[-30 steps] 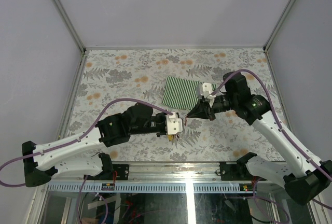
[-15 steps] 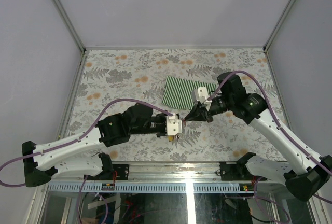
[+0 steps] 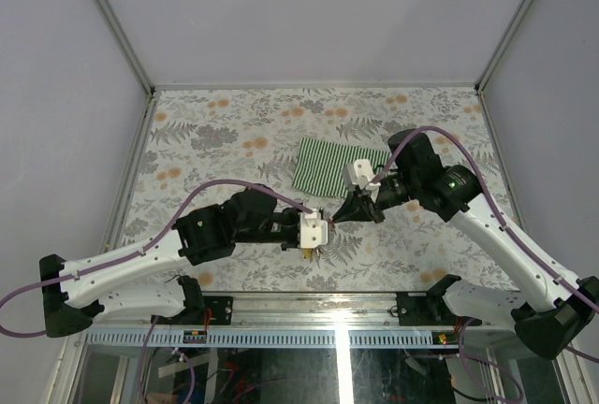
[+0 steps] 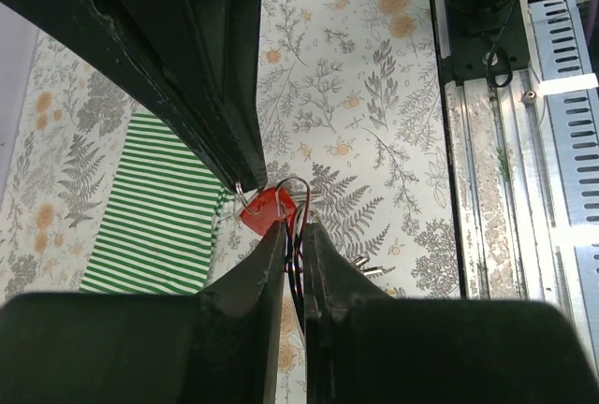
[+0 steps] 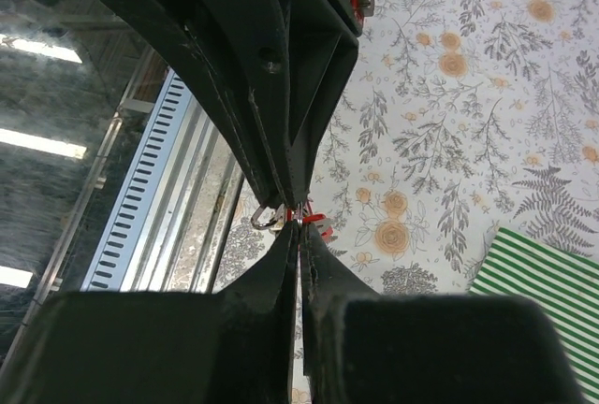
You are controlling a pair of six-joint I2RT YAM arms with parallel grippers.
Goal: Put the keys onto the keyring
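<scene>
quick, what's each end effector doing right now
left end effector: closed on the keyring
right end effector: closed, tips at the red-tagged key; whether it grips it cannot be told

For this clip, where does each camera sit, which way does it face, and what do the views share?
Top external: above and behind the bases, looking down at the table; both arms show, left gripper near right gripper.
Left wrist: on the left arm, facing the striped cloth; own fingers shut on the keyring.
Right wrist: facing the near rail; own fingers shut.
Both wrist views share the red tag, each showing the opposite gripper.
</scene>
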